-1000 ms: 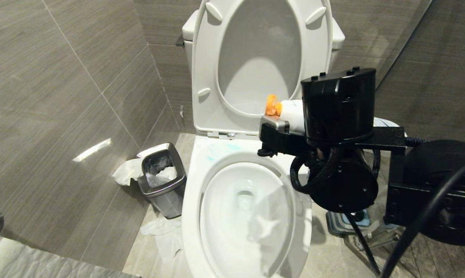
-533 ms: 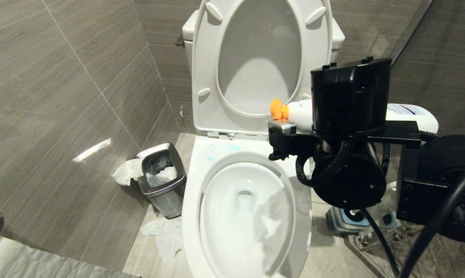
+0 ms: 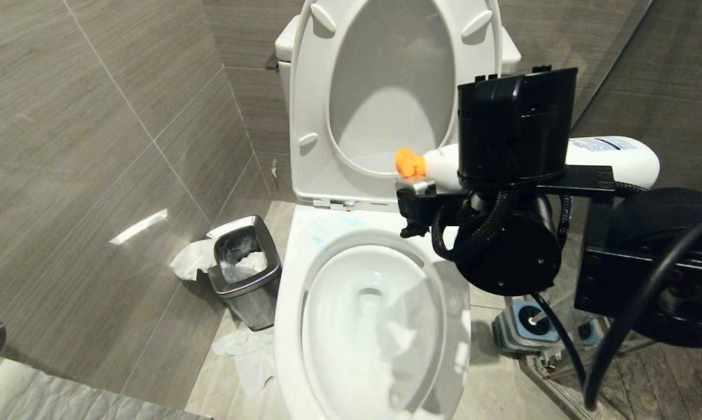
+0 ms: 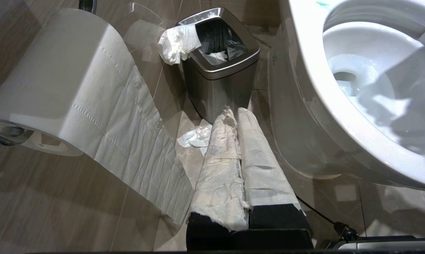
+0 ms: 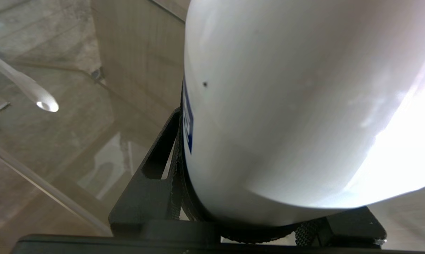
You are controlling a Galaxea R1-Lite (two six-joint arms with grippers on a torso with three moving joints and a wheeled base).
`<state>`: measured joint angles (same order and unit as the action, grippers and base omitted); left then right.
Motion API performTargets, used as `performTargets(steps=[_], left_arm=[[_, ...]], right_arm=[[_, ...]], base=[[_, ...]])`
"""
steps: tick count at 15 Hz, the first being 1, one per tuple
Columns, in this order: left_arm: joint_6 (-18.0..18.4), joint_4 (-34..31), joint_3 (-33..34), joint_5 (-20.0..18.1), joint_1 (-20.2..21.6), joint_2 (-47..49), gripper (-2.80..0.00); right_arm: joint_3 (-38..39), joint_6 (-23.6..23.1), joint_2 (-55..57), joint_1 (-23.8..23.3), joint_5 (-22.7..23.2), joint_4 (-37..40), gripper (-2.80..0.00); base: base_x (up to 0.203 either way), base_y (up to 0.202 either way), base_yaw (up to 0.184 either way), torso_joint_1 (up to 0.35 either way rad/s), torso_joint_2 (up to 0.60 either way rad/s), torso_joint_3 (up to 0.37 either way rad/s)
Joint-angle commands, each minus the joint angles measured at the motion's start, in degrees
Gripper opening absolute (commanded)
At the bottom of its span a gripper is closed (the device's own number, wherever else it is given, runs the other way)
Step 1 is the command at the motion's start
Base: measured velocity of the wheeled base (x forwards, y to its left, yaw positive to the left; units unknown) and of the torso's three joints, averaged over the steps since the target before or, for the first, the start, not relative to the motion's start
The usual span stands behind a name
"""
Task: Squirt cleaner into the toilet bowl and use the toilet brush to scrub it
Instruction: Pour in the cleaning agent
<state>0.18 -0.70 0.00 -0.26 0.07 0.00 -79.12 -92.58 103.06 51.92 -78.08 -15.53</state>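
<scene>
Two grippers are sharing the work unevenly: the right gripper (image 3: pixel 505 175) is clamping a white cleaner bottle (image 3: pixel 613 156) around its middle, holding it nearly level beside the raised seat (image 3: pixel 304 105), its orange nozzle (image 3: pixel 407 162) pointing across toward the seat and not down into the toilet bowl (image 3: pixel 351 350). Seen from the right wrist, the bottle (image 5: pixel 304 106) is showing as a smooth, glossy plastic cylinder, probably light and slightly squeezable, so a mid-body grip is looking sensible for squirting, though the slick wall could be slipping if tilted hard. Pale teal streaks of cleaner (image 3: pixel 322 233) are lying on the porcelain ledge behind the bowl opening. The toilet brush is waiting unused, judging by the slim, stiff white handle (image 5: pixel 29 90) with its rounded end, which offers the natural place to grasp; its squat blue-and-grey holder (image 3: pixel 526 326) is sitting on the floor just beside the bowl on the robot's right. The left gripper (image 4: pixel 239 123), its paper-wrapped fingers pressed together, is hanging low near the brushed steel waste bin (image 4: pixel 219 70).
</scene>
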Motion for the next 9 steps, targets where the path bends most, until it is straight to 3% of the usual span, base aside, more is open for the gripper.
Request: performTargets(steps=[1,9], left_arm=[[-0.1,0.0,0.1,0.0,0.0,0.1,-2.80],[-0.1,0.0,0.1,0.0,0.0,0.1,-2.80]], right_arm=[[-1.8,-3.0,1.9,0.0,-0.4,-0.1,-2.80],[-3.3,-11.7,3.1,0.0,-0.4,-0.3,-2.80]], base=[[0.000,0.000,0.000,0.000,0.00,0.000],[0.000,0.000,0.000,0.000,0.00,0.000]])
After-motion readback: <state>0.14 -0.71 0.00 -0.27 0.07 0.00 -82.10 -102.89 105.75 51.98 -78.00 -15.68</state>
